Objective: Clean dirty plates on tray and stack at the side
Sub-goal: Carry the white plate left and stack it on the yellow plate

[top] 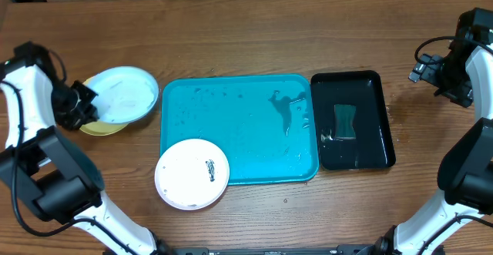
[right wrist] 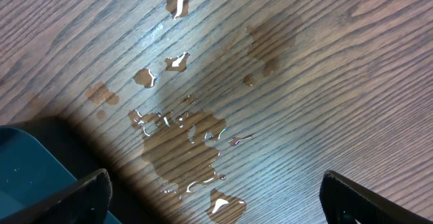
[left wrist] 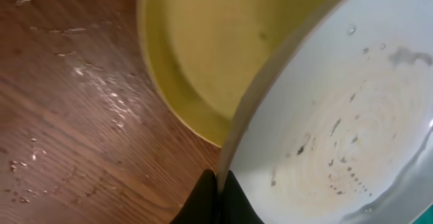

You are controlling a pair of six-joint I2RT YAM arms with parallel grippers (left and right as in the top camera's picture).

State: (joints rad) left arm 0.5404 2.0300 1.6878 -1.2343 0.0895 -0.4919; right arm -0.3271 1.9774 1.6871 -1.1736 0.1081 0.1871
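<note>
Left wrist alone: left claw [left wrist: 218, 198] tight on light blue plate [left wrist: 338, 122] rim (right claw [right wrist: 216, 198] agape)

Overhead looks straight down on the whole bench [top: 254, 31]; both wrist views sit very close, the left apparently sharing the left-side plates [top: 123, 93].

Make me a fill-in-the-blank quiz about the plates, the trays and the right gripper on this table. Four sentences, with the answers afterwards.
1. The light blue plate is held above the ___.
2. Overlapping the turquoise tray's front corner is the ___.
3. The green sponge sits inside the ___.
4. The right gripper's jaws are ___.
Missing words: yellow-green plate; white plate; black tray; open.
</note>
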